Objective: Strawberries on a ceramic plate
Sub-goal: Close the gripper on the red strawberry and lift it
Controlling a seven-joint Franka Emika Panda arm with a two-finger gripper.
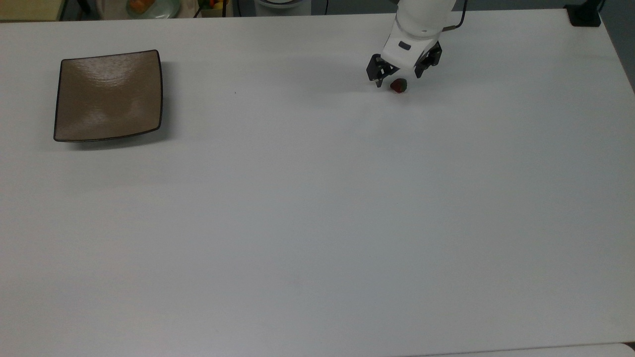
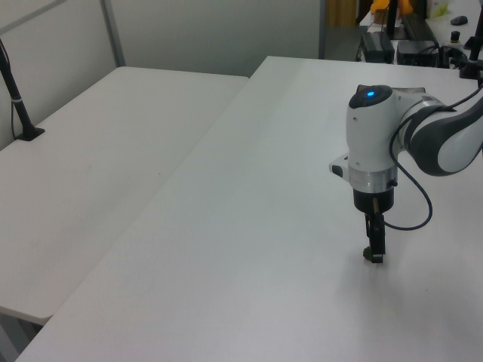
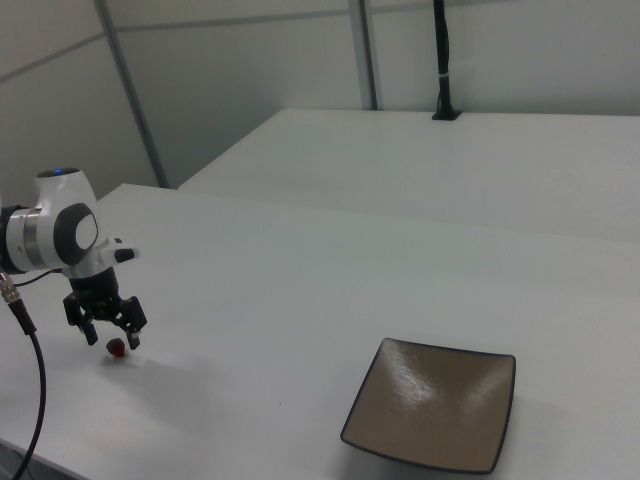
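Gripper: the gripper (image 1: pixel 398 76) is low over the white table (image 1: pixel 317 223), and its two fingers stand apart, one on each side of the fruit. In the right view the gripper (image 3: pixel 108 334) shows the same spread, with nothing held between the fingers.

Strawberry: the strawberry (image 1: pixel 398 86) lies on the table, directly under the gap between the fingers. In the right view the strawberry (image 3: pixel 117 347) is just below the fingertips. I cannot tell if a finger already touches it.

Key relation: the fruit lies below the gripper and between its fingers, so I judge that the coming move needs only a small descent and then a closing. In the top view the red body points to the top view's left and the green cap to the top view's right, so the long axis runs roughly along the line between the fingers.

Risk: the strawberry is very small and rounded, so I think it may roll away or slip out if the fingers close off centre.

Ceramic plate: the ceramic plate (image 1: pixel 108 95) is empty and stands well apart from the fruit, far toward the top view's left. In the right view the ceramic plate (image 3: pixel 433 402) is toward the right view's right.

Progress: the task looks to be at its first step, the grasp is not yet made.
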